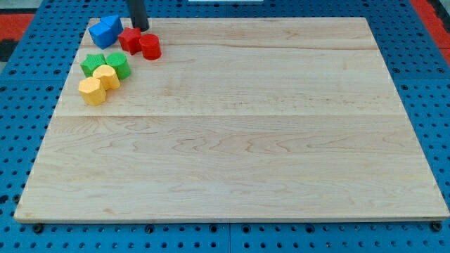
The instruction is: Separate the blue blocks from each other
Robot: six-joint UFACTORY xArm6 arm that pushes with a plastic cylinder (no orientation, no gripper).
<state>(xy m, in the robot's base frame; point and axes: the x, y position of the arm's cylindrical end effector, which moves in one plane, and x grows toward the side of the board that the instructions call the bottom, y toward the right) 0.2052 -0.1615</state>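
Observation:
Two blue blocks sit pressed together at the view's top left: a lighter blue block (102, 33) on the left and a darker blue block (113, 24) touching it on the right; their shapes are hard to make out. My tip (141, 29) comes down from the view's top, just right of the blue blocks. It stands right behind a red star-like block (129, 40). A red cylinder (150, 46) touches that red block on its right.
Two green blocks (92, 65) (117, 65) and two yellow blocks (107, 76) (92, 91) cluster below the blue ones near the left edge. All lie on a wooden board (239, 140) set on a blue pegboard (21, 91).

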